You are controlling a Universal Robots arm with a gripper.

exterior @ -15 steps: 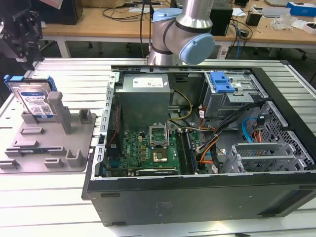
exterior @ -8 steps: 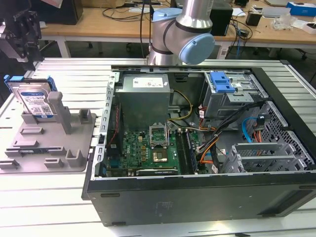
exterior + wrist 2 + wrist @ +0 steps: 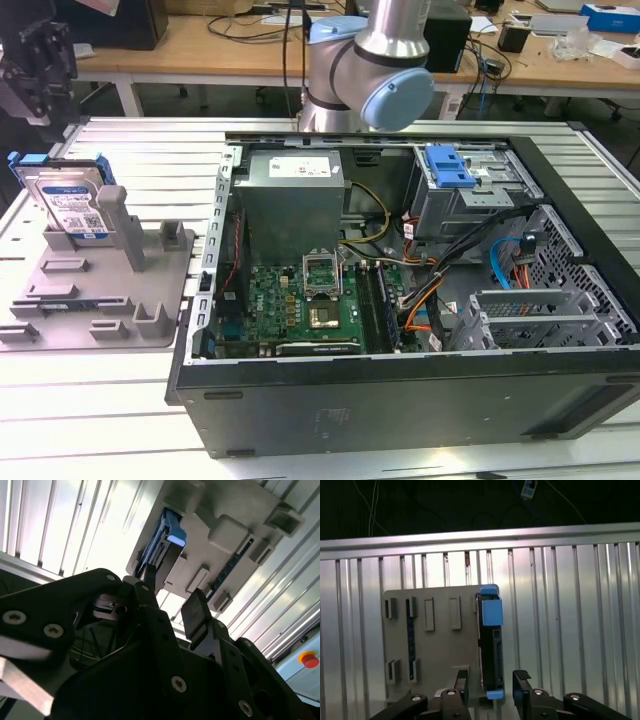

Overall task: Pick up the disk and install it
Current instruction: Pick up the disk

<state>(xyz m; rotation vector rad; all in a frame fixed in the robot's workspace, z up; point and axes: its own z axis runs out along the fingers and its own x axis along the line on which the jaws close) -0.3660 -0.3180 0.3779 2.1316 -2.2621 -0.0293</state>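
The disk [image 3: 70, 203] stands on edge in a grey holder plate [image 3: 150, 290] at the exterior view's left, its white-and-blue label facing out and a blue rail frame around it. My black gripper [image 3: 38, 92] hangs above it, apart from it. In the first wrist view I look straight down on the disk [image 3: 491, 645], a narrow dark edge with blue ends. The gripper [image 3: 492, 682] is open, one finger on each side of the disk's line. The second wrist view shows the open gripper [image 3: 172, 602] with the disk's blue end [image 3: 174, 532] beyond it.
An open computer case [image 3: 560, 240] lies at the exterior view's right, holding a grey power-supply box [image 3: 295, 200], a motherboard [image 3: 300, 305] and a drive cage with a blue latch [image 3: 447, 168]. The arm's base [image 3: 375, 60] stands behind it. The table [image 3: 150, 160] is ribbed aluminium.
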